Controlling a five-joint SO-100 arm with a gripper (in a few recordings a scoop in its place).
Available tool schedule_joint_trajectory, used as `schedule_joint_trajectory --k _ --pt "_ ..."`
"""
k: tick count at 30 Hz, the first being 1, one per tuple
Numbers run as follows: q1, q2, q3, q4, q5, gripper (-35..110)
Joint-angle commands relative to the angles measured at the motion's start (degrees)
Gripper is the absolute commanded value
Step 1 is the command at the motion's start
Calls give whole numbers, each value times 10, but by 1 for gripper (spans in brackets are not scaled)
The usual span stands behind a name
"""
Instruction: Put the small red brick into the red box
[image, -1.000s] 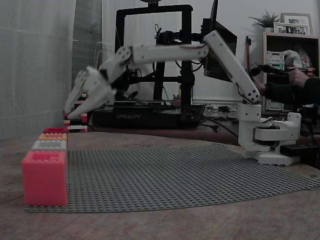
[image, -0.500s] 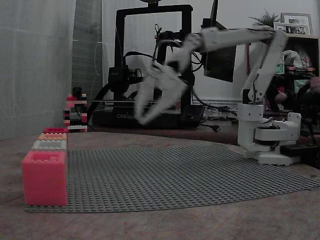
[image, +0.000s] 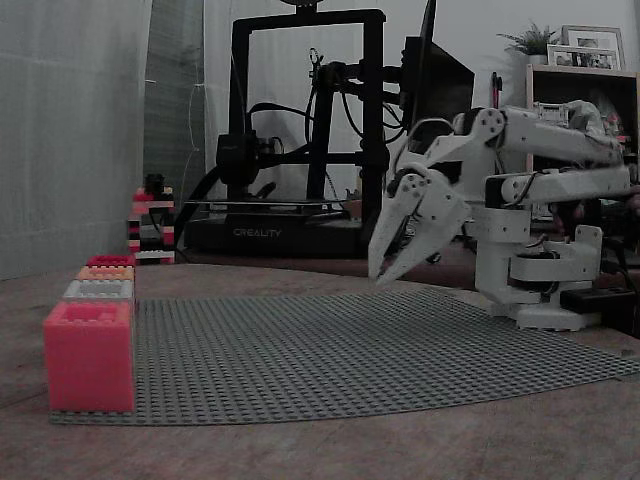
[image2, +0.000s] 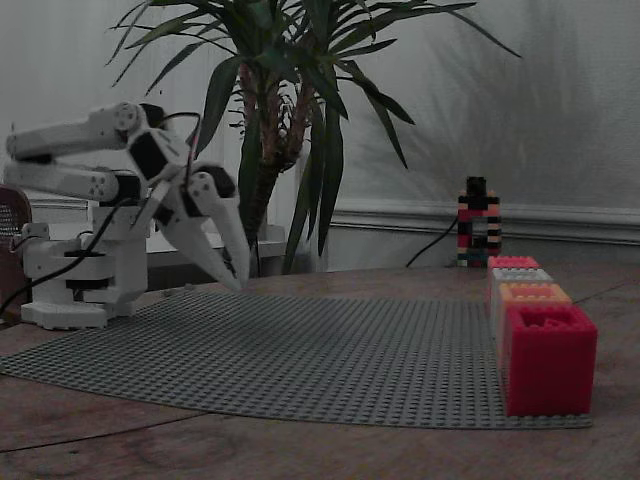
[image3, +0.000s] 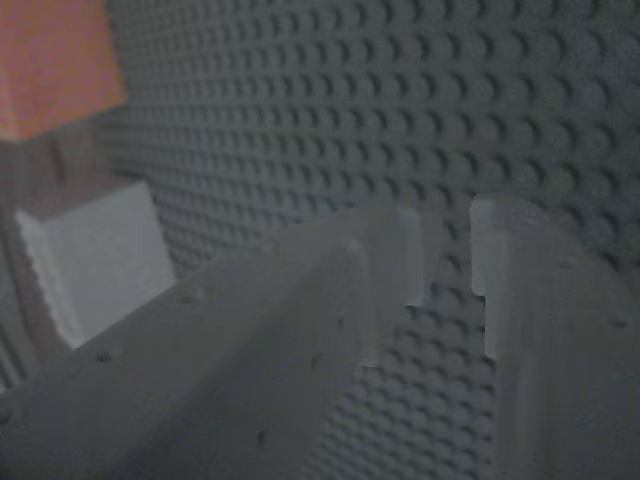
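Small red brick: from where I stand I cannot tell where it lies; nothing red sits between the claw's fingers or on the bare grey studded baseplate. The red box is the farthest in a row of four boxes along the plate's edge. In front of it come an orange box, a pale grey box and, nearest in that fixed view, a pink-coral box.

The only writing I can read is "CREALITY", in pale letters on the base of the black 3D printer behind the table.

The gripper hangs above the plate close to the white arm's base, well apart from the boxes, fingers pointing down and toward the row. In the wrist view its tips stand a narrow gap apart and the studs show through the gap, so it holds nothing.

A small striped tower of bricks stands beyond the red box, off the plate. A dark monitor and a shelf with picture frames stand behind the arm. In the other fixed view a tall potted palm rises behind the gripper. Nothing lies on the plate between the claw and the boxes.
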Motion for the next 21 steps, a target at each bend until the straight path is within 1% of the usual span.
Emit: schedule_joint_trajectory --k 1,10,21 --pt "-26 65 7 54 8 0" --pt "-49 111 11 113 35 0" --pt "-50 111 11 116 43 0"
